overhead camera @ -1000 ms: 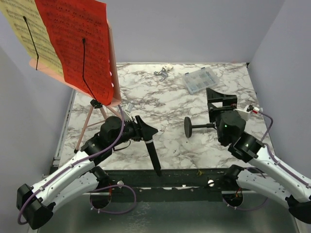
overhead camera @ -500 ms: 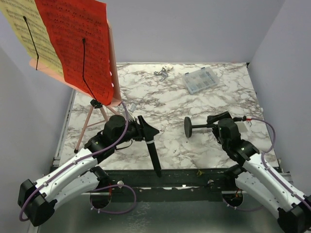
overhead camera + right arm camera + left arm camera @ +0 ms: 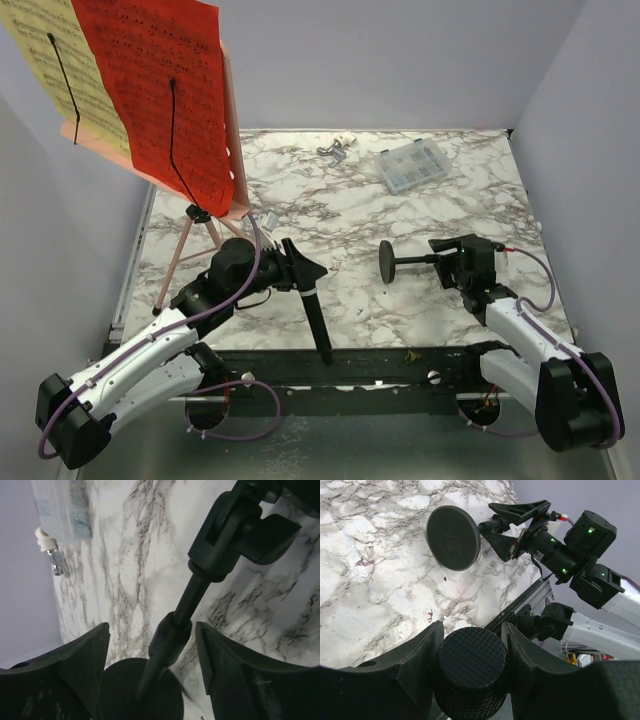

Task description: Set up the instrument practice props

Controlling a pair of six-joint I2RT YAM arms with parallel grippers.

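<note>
Microphone [image 3: 470, 672] sits tight in our left jaws. Our right jaws gape around the stand pole [image 3: 167, 640]; we should squeeze it square, round base [image 3: 387, 262] at nine o'clock.

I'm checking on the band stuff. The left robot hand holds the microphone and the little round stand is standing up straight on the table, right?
Not quite. The left gripper does hold the microphone, but the round stand lies tipped on its side on the table, not upright. The top view shows it.
</note>
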